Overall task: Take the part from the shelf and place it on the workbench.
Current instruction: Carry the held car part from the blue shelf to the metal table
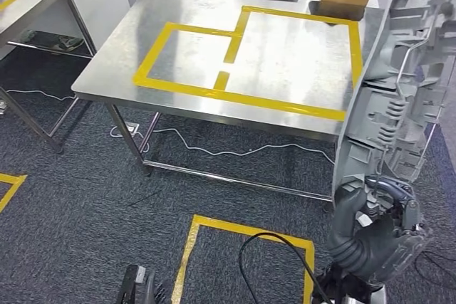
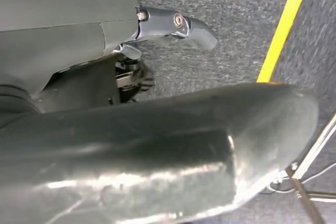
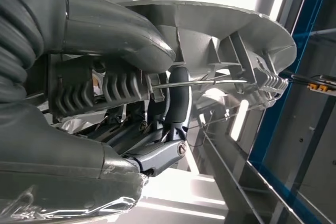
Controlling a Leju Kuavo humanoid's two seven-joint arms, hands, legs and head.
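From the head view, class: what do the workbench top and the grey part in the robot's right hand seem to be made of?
Workbench: looks like stainless or brushed steel, dull silver, with soft blurred reflections and thin metal legs.
Grey part: probably moulded plastic, matt grey, with thin ribs and pockets on its inner face; a thin metal wire and spring run across it.
Right hand: grips the part's lower end.

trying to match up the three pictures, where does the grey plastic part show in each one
Head view: the grey plastic part stands tall along the right edge, its lower end gripped by the right hand, beside the workbench.
Left wrist view: not in it; the left hand hangs over carpet with yellow tape.
Right wrist view: the part spans the upper middle, fingers hooked round it.
Shared landmark: the right hand on the part.
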